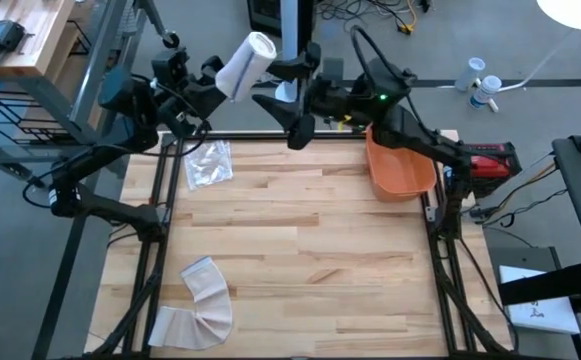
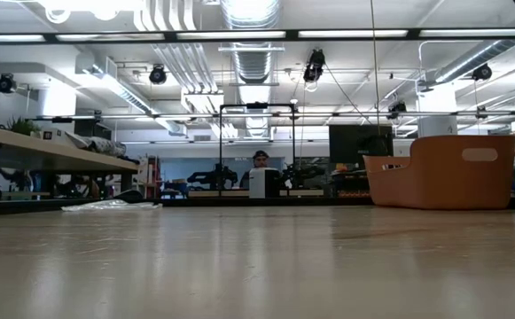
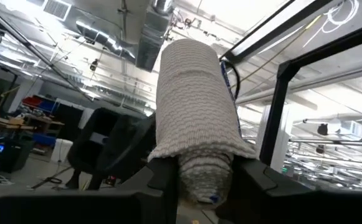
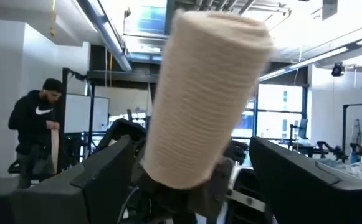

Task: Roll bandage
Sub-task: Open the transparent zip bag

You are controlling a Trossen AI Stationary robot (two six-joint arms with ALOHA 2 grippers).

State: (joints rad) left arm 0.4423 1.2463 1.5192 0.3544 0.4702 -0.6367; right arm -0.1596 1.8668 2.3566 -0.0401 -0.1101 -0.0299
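A: any readable text in these shots?
B: almost nothing; only mark is a white swoosh logo on the chest of a person's dark hoodie (image 4: 34,115), right wrist view; no letters with it
A: labels on the orange bin (image 2: 443,171)?
B: none legible; plain in high and low views
A: the red device (image 1: 490,160) at the table's right edge? the white sheet (image 1: 545,312) off to the right?
B: both too small to read

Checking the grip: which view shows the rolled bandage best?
Left wrist view: the rolled bandage fills it, clamped by the left claw. Right wrist view shows its other side; high view, small; low view, nothing.
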